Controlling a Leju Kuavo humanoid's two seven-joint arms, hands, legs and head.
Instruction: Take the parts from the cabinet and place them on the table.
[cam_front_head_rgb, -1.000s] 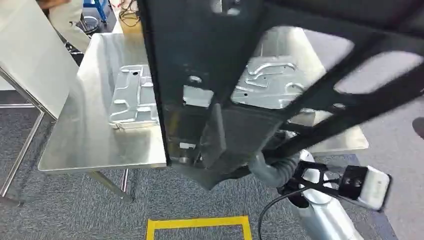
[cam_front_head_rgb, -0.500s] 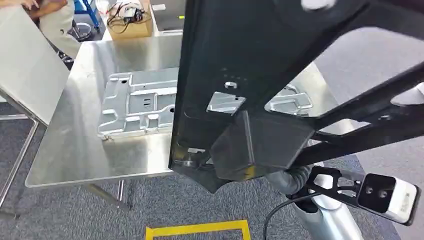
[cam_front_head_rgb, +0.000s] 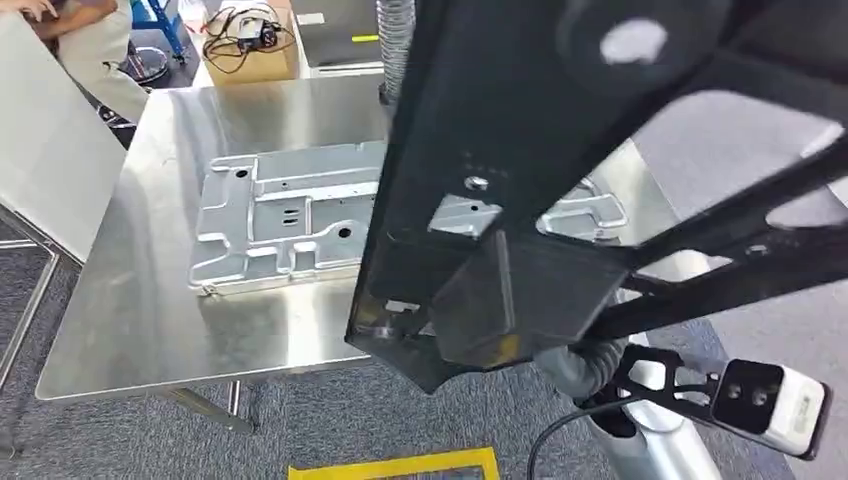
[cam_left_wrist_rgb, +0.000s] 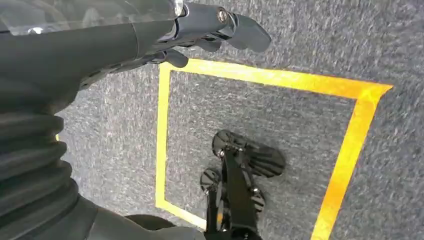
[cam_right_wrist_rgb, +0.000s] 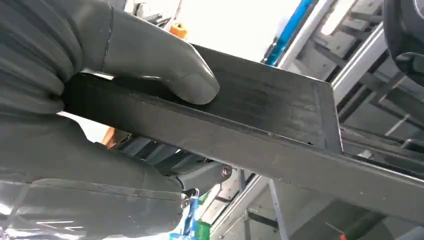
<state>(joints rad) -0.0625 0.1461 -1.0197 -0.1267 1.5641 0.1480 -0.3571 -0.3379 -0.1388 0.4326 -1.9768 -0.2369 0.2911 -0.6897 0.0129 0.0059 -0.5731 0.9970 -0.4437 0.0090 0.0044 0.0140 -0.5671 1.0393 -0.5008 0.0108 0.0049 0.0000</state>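
- Head view: a large black frame part (cam_front_head_rgb: 600, 150) is carried high and close to the camera, above the near right edge of the steel table (cam_front_head_rgb: 150, 310). A silver stamped panel (cam_front_head_rgb: 280, 225) already lies flat on the table's middle, so I judge at least one part delivered; the black one is not yet set down. The right arm's grey ribbed cuff (cam_front_head_rgb: 580, 365) shows just under the part's near corner.
- Left wrist view: the left hand (cam_left_wrist_rgb: 200, 30) hangs over the floor with its dark fingers loosely curled and nothing in them. Below it lie grey carpet (cam_left_wrist_rgb: 300, 145) and a square of yellow tape (cam_left_wrist_rgb: 270, 77).
- Right wrist view: the right hand (cam_right_wrist_rgb: 100, 75) grips the black part's flat edge, thumb (cam_right_wrist_rgb: 165, 65) pressed on one face and the palm behind the other.
- Surroundings, from the head view: the table is bare steel and reflective. A tilted white panel (cam_front_head_rgb: 50, 150) stands at its left, a cardboard box (cam_front_head_rgb: 250, 50) with cables sits at the far side, and a person's bare forearms show at far left. What remains in the cabinet I cannot tell.
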